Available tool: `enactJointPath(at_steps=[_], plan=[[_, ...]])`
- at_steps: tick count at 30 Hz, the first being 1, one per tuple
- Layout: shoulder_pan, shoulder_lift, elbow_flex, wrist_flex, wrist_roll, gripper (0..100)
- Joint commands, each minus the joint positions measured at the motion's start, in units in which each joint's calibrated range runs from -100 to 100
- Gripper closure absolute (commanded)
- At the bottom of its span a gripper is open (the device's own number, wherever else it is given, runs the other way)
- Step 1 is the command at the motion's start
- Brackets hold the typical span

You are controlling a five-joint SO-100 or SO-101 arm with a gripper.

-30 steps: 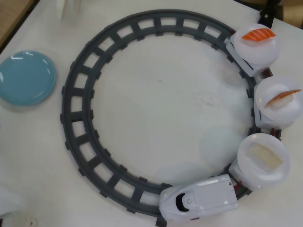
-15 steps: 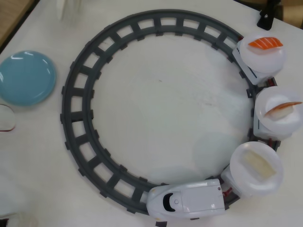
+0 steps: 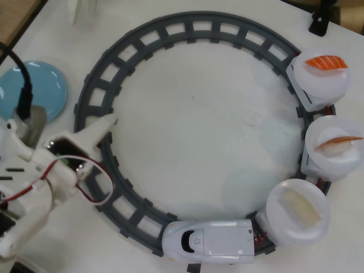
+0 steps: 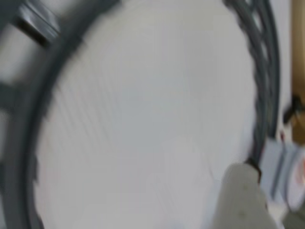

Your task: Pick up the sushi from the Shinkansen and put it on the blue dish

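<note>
The pale cream sushi (image 3: 301, 206) lies on the round white plate (image 3: 278, 224) of the wagon right behind the white Shinkansen engine (image 3: 207, 242), at the bottom right of the grey ring track (image 3: 187, 25) in the overhead view. The light-blue dish (image 3: 48, 85) sits at the far left, partly covered by my arm and a black cable. My gripper (image 3: 108, 124) hovers over the left side of the track, far from the sushi, with one white finger pointing up and right. The second finger does not show clearly. The wrist view is blurred and shows one pale finger (image 4: 243, 200) and the track.
Two more wagons stand on the right side of the track. One carries an orange salmon piece (image 3: 326, 62), the other a white piece with an orange stripe (image 3: 338, 142). A black clamp (image 3: 318, 24) sits at the top right. Red and white wires (image 3: 94, 193) loop off my arm.
</note>
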Motion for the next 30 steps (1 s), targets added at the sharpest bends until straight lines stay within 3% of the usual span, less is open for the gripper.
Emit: enactJointPath(at_steps=[1,8,13,30], plan=[[8.52,-0.1,-9.53,3.27,1.38,76],[22.34,2.3,-17.64,3.86,1.43,76],[27.01,16.15,-27.47,4.46,0.91,76],[32.82,64.6,-81.66,23.65,-3.64,76]])
